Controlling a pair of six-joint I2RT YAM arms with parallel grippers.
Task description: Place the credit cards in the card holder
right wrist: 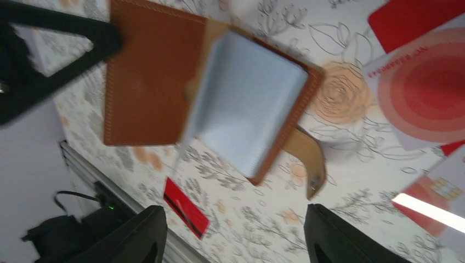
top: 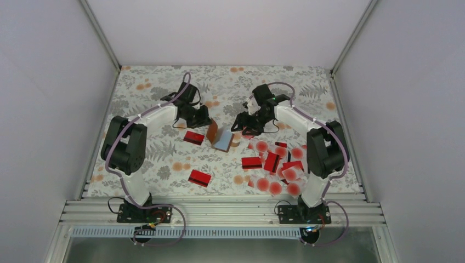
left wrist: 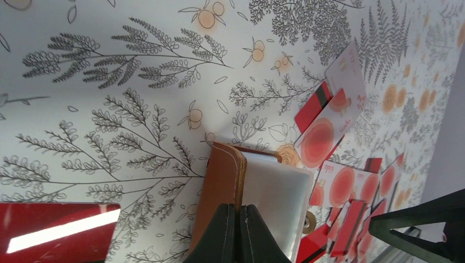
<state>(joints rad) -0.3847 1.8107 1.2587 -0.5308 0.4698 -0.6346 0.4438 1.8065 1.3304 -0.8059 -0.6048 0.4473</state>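
Your left fingers [left wrist: 222,235] are clenching on the brown leather cover of the card holder [left wrist: 224,175]. They are pinching it by one edge and propping it open on the worktop [left wrist: 109,82], near the middle and between the two arms. Your right fingers [right wrist: 137,235] are spread wide with nothing between them, hovering just right of the holder.

The pinch is taking only a narrow bite of leather. I judge that a push from the right arm could be tugging the cover free, or folding the holder shut and hiding the pale pockets.

The right fingers are carrying no card, so one is waiting to be fetched from the credit cards [top: 272,163] scattered to the right. Those are lying flat, glossy and overlapping, so a grab there is risking two cards at once, or one skating away. The two arms are also working very close together, so a careless approach is inviting a knock between them.

The overhead view is giving you the spread of the cards, including two red ones lying alone to the left, and how tightly the arms are crowding the holder. It is not showing either grip. The left wrist view is showing the pinch itself. The right wrist view is showing the open pocket face, the snap strap [right wrist: 307,159] trailing on the worktop, and the empty gap between its own fingers.
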